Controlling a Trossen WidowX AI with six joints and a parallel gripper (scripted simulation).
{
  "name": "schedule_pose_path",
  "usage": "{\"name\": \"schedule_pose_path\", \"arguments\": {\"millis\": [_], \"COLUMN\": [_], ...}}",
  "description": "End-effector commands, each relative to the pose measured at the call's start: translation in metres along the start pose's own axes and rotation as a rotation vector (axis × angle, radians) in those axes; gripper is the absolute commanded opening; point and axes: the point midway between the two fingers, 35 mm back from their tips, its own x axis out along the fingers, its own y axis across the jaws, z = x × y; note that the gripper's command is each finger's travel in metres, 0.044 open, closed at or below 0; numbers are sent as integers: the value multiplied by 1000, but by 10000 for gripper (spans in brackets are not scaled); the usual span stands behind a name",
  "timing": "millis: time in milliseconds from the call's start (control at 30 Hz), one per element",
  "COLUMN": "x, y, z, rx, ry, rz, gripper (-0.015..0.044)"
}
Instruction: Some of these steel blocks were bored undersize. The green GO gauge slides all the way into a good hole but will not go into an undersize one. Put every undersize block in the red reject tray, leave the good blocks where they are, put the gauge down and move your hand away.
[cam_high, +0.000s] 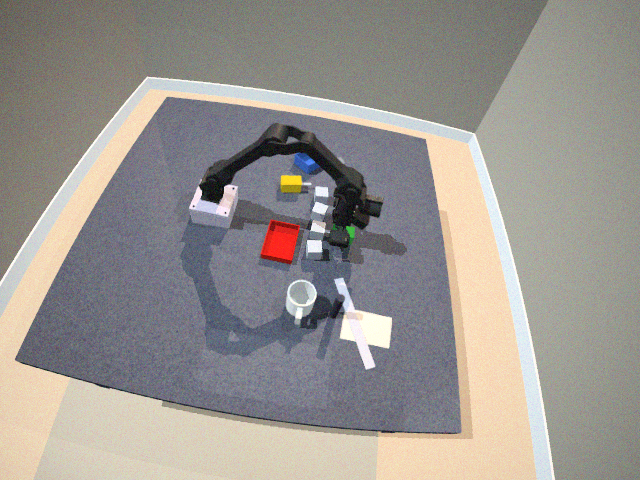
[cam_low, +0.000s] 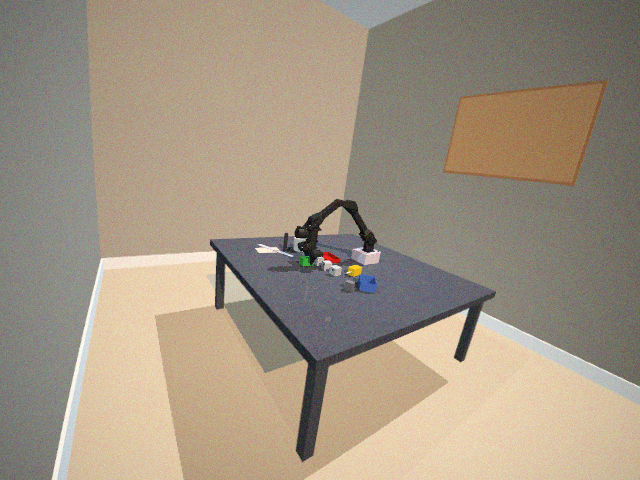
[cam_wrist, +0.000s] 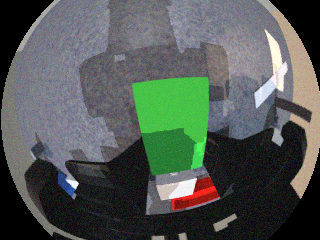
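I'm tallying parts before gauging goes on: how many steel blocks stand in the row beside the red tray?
4: steel blocks, lined up between red tray and gripper; arm might hide others.
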Motion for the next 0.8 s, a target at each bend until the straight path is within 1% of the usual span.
{"name": "schedule_pose_path", "arguments": {"millis": [0, 767], "x": [-2, 0], "y": [0, 0], "z": [-2, 0], "rx": [-1, 0], "ry": [-7, -8], "rz": [3, 1], "gripper": [0, 0]}}
